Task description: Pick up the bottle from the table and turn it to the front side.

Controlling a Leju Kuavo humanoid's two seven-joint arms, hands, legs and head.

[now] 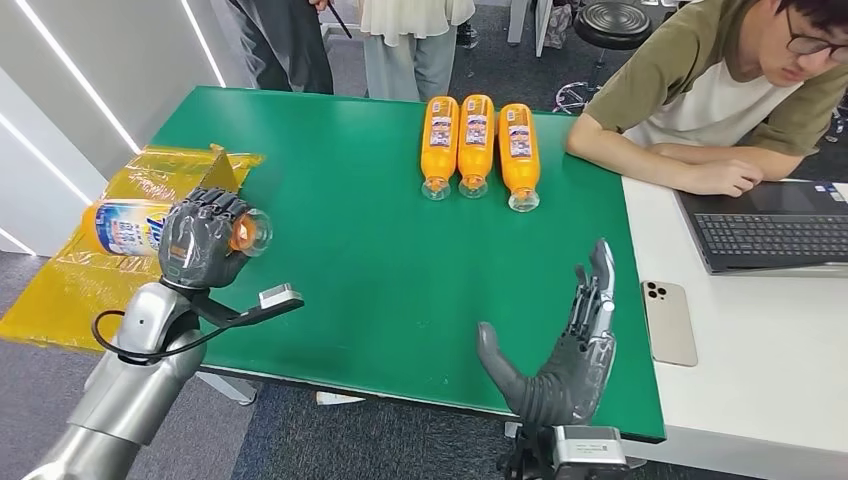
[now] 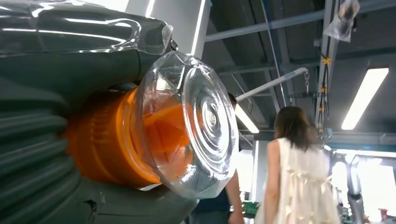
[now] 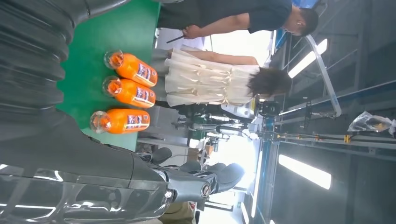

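Our left hand (image 1: 200,240) is wrapped tight around an orange plastic Tide bottle, lying sideways in the air off the left end of the green table (image 1: 380,270), its white-and-blue label showing. Our right hand (image 1: 570,350) holds nothing, fingers spread.
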